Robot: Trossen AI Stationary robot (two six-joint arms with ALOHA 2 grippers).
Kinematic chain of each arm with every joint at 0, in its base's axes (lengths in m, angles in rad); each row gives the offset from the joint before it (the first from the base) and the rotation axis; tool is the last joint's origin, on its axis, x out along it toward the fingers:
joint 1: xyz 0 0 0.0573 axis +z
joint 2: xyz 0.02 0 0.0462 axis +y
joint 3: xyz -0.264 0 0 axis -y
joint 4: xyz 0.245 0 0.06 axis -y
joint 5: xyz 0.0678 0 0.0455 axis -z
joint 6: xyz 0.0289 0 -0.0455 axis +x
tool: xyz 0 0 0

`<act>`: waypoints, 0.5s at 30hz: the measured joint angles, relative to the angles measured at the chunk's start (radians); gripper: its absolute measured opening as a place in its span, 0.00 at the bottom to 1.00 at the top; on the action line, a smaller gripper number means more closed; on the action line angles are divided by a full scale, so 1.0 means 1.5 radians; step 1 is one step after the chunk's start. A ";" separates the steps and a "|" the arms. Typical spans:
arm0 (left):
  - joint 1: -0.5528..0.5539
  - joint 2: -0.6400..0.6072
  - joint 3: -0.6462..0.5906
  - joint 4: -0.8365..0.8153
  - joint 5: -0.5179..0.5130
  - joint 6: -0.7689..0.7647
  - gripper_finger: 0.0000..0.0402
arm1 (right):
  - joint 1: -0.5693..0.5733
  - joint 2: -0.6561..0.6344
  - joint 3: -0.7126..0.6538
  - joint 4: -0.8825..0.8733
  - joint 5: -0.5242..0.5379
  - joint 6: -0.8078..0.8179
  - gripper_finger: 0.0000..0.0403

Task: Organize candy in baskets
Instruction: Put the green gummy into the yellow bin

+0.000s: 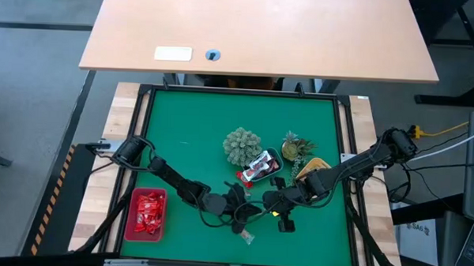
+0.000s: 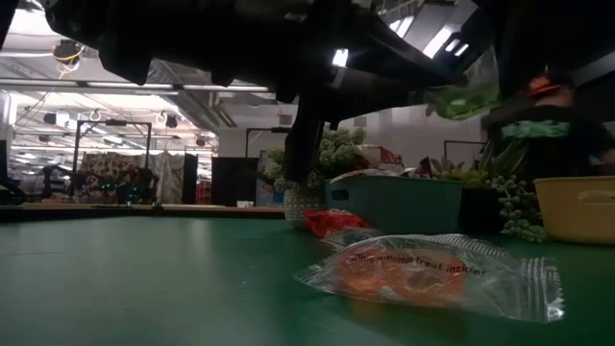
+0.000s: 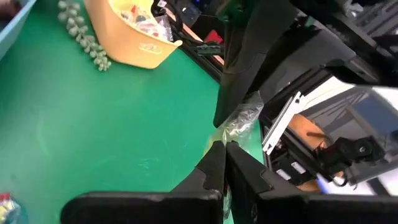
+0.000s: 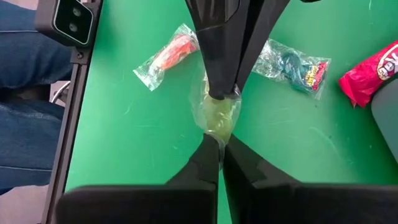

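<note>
Grippers pinching one greenish candy between them above the table's front edge.

At the table's front left corner a red basket (image 1: 148, 215) holds red-wrapped candy (image 1: 147, 209). The left gripper (image 1: 248, 215) reaches right along the front edge, its fingers (image 3: 214, 163) clenched on a clear-wrapped greenish candy (image 4: 219, 112). Below it, on the green mat (image 1: 189, 147), lie an orange candy (image 2: 399, 273) in a clear wrapper, a blue-and-red one (image 4: 297, 67) and a red-wrapped bar (image 4: 368, 71). Near the middle, a pale blue basket (image 1: 269, 167) with red and dark wrappers sits between two green spiky plants (image 1: 242, 146). The right gripper (image 1: 271, 207) meets the left one, fingers (image 4: 211, 155) closed on the same greenish candy's other end. The yellow basket (image 1: 313, 166) stands near the right edge.
</note>
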 joint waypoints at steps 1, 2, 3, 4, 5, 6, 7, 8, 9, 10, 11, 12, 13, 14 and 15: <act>0.000 0.000 0.000 0.000 0.000 0.015 0.01 | 0.000 0.000 0.000 0.000 0.000 0.000 0.02; 0.000 0.000 0.000 0.000 0.003 0.037 0.01 | 0.000 0.000 0.000 0.000 -0.002 0.000 0.03; 0.000 0.000 0.000 0.001 0.008 0.058 0.03 | 0.000 0.000 0.000 0.000 -0.006 0.000 0.04; 0.000 0.000 0.000 0.001 0.012 0.076 0.04 | 0.000 0.000 0.000 0.000 -0.009 0.000 0.05; -0.002 0.000 0.000 0.002 0.012 0.092 0.06 | 0.000 0.000 0.000 0.000 -0.012 0.000 0.05; -0.002 0.000 0.000 0.002 0.013 0.105 0.09 | 0.000 0.000 0.000 -0.001 -0.012 0.000 0.04; -0.003 0.000 0.000 0.001 0.012 0.114 0.12 | 0.000 0.000 0.000 -0.002 -0.012 0.000 0.04; -0.003 0.000 0.000 0.001 0.012 0.121 0.15 | 0.000 0.000 0.000 -0.005 -0.013 0.000 0.03; -0.004 0.000 0.000 0.001 0.012 0.124 0.18 | 0.000 0.000 0.000 -0.008 -0.018 0.000 0.01; -0.004 0.000 0.000 0.001 0.013 0.124 0.21 | 0.000 0.000 0.000 -0.013 -0.023 -0.001 0.01; -0.004 0.000 0.000 0.000 0.013 0.124 0.24 | 0.000 0.000 0.000 -0.020 -0.028 -0.004 0.01; -0.003 0.000 0.000 0.000 0.012 0.124 0.26 | 0.000 0.000 0.000 -0.030 -0.030 -0.009 0.01; -0.003 0.000 0.000 0.000 0.012 0.125 0.29 | 0.000 0.000 0.000 -0.042 -0.030 -0.014 0.01; -0.003 0.000 0.000 -0.001 0.012 0.129 0.31 | 0.000 0.000 0.000 -0.053 -0.030 -0.017 0.02; -0.003 0.000 0.000 -0.001 0.011 0.133 0.33 | 0.000 0.000 0.000 -0.065 -0.030 -0.017 0.02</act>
